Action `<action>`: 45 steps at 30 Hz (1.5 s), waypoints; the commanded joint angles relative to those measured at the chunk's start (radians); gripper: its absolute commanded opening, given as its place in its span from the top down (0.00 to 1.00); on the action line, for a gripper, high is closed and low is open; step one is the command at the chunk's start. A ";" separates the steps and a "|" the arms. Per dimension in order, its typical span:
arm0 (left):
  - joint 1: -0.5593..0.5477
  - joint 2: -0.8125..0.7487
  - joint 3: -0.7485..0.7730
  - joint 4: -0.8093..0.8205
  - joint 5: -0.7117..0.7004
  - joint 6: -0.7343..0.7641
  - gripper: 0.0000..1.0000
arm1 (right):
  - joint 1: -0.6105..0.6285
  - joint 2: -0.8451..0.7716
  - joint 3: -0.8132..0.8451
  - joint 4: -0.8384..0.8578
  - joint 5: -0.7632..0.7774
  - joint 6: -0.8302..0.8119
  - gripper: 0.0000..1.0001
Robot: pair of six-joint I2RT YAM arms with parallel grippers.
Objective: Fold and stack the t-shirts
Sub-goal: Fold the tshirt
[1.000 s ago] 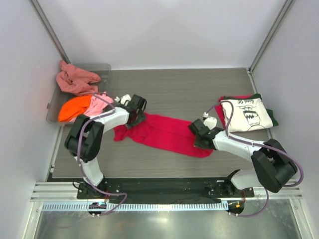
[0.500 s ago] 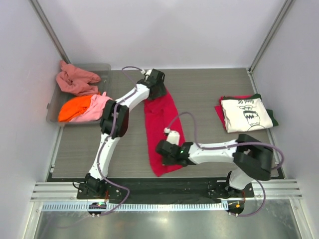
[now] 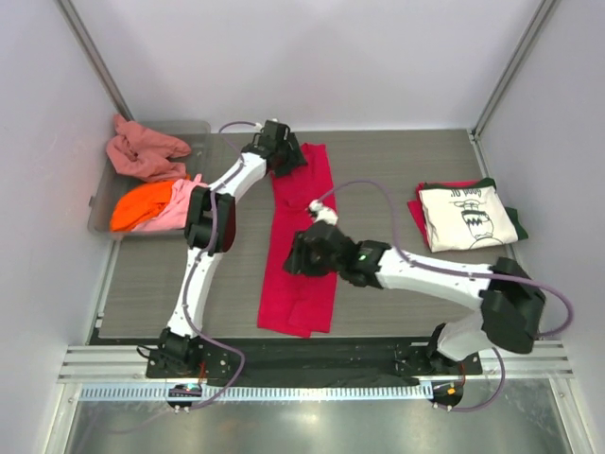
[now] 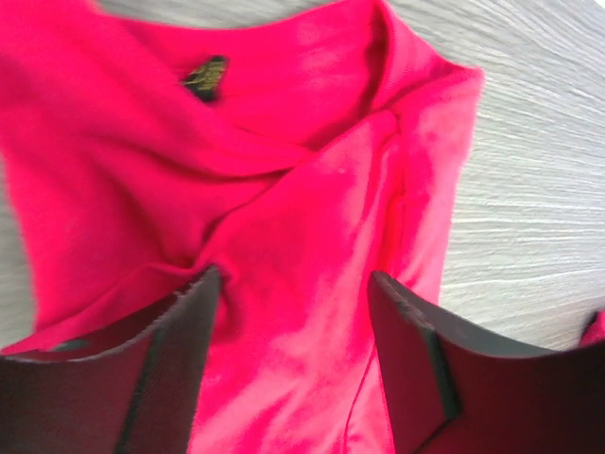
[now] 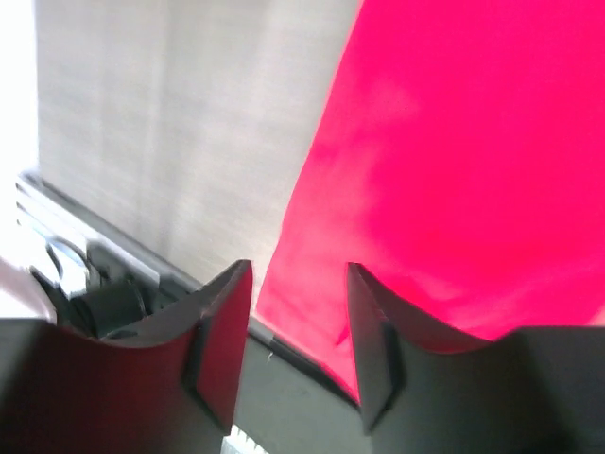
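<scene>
The crimson-red t-shirt [image 3: 298, 307] lies as a long strip running from the far side of the table to the near edge. My left gripper [image 3: 284, 156] is at its far end. In the left wrist view that gripper [image 4: 295, 284] stands open over the collar end of the red cloth [image 4: 312, 170], the jaws wide apart. My right gripper [image 3: 301, 253] hovers over the strip's middle. In the right wrist view it [image 5: 296, 274] is open and empty, with the red shirt [image 5: 454, 142] and its hem below. A cream printed t-shirt [image 3: 468, 218] tops a folded stack at the right.
A clear grey bin [image 3: 194, 128] at the far left holds salmon-pink [image 3: 142, 151], orange [image 3: 140, 206] and light pink [image 3: 184, 200] shirts. Red and dark green cloth edges [image 3: 515, 225] show under the cream shirt. The black rail [image 5: 284, 397] runs along the table's near edge.
The red shirt has gone from lying across the table to a strip running far to near. The left gripper moved to the far end. The right gripper opened and let go of the hem.
</scene>
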 commanded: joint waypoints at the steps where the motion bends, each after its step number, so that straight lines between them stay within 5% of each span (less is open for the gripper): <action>1: 0.017 -0.102 -0.113 -0.012 -0.002 0.050 0.32 | -0.125 -0.105 -0.052 -0.022 -0.020 -0.080 0.48; 10: 0.035 -0.352 -0.304 0.030 -0.031 0.182 0.03 | -0.517 -0.082 0.003 -0.019 -0.125 -0.288 0.34; 19: 0.036 -0.568 -0.495 0.007 -0.048 0.163 0.04 | -0.741 0.298 0.320 0.044 -0.352 -0.332 0.35; 25: 0.040 -0.659 -0.713 0.066 -0.053 0.126 0.09 | -0.769 0.605 0.526 0.087 -0.497 -0.308 0.40; 31: 0.089 -0.621 -0.765 0.100 -0.011 0.113 0.21 | -0.776 0.830 0.744 0.098 -0.600 -0.274 0.41; 37: 0.133 -0.514 -0.712 0.137 0.018 0.112 0.39 | -0.781 0.947 0.848 0.126 -0.669 -0.239 0.58; 41: 0.147 -0.414 -0.623 0.136 0.055 0.101 0.48 | -0.795 0.966 0.868 0.136 -0.647 -0.214 0.97; 45: 0.148 -0.346 -0.566 0.152 0.068 0.083 0.51 | -0.835 0.924 0.773 0.255 -0.625 -0.142 0.99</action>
